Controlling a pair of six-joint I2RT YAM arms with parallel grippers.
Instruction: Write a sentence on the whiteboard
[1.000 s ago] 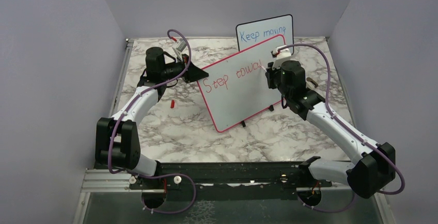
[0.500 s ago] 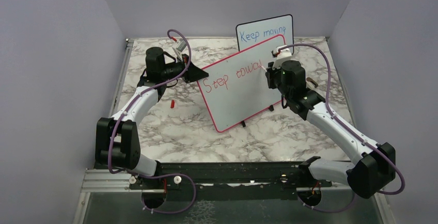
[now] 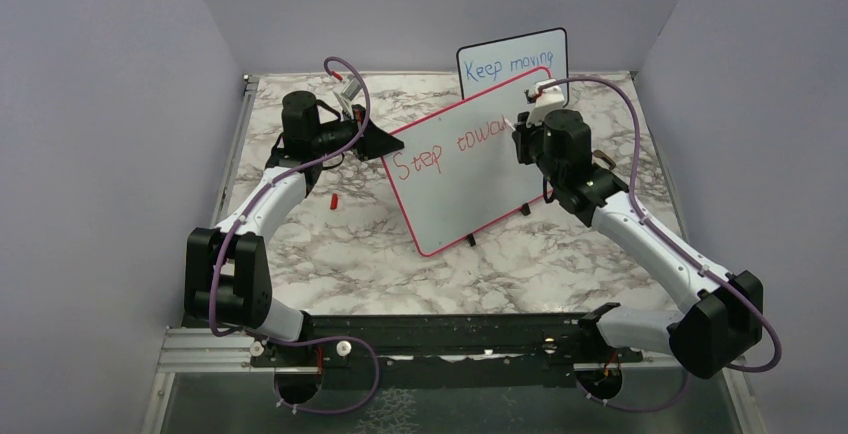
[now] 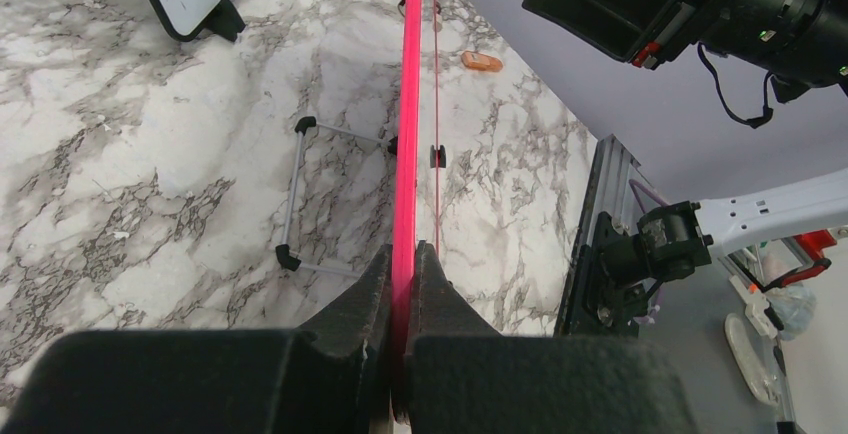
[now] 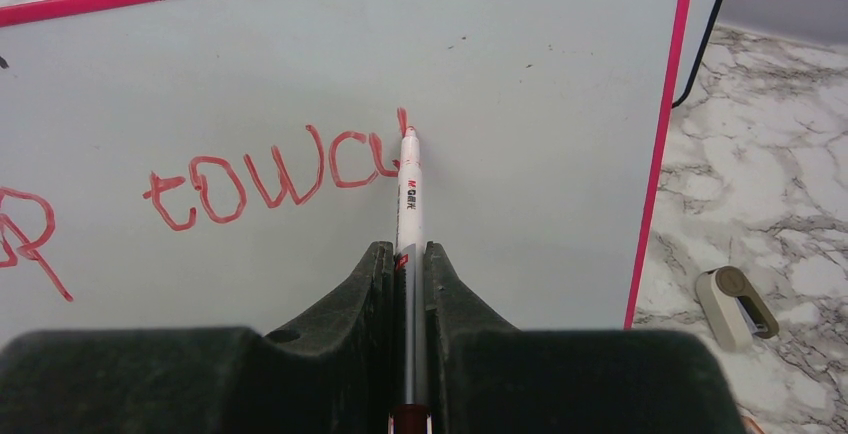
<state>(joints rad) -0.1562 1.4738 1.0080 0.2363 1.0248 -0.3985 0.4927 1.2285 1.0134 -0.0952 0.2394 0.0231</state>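
The whiteboard (image 3: 470, 179), white with a red-pink frame, stands tilted on the marble table. Red words of the sentence (image 3: 450, 149) read "Step towa", followed by a short upright stroke. My left gripper (image 3: 385, 141) is shut on the whiteboard's left frame edge (image 4: 407, 104); the pink rim runs between its fingers (image 4: 405, 254). My right gripper (image 3: 522, 134) is shut on a white marker (image 5: 408, 194). The marker tip touches the board (image 5: 540, 64) just right of "towa" (image 5: 260, 179). The marker sits between the right gripper's (image 5: 408, 254) black fingers.
A smaller black-framed board (image 3: 512, 59) with blue writing stands behind the whiteboard. A small red cap (image 3: 333, 199) lies on the table left of the board. A beige stapler-like object (image 5: 735, 304) lies to the right. A wire stand (image 4: 300, 194) props the board from behind.
My right gripper has moved slightly up the board with the marker, going back over the short stroke after "towa". The left gripper and the board have stayed still.
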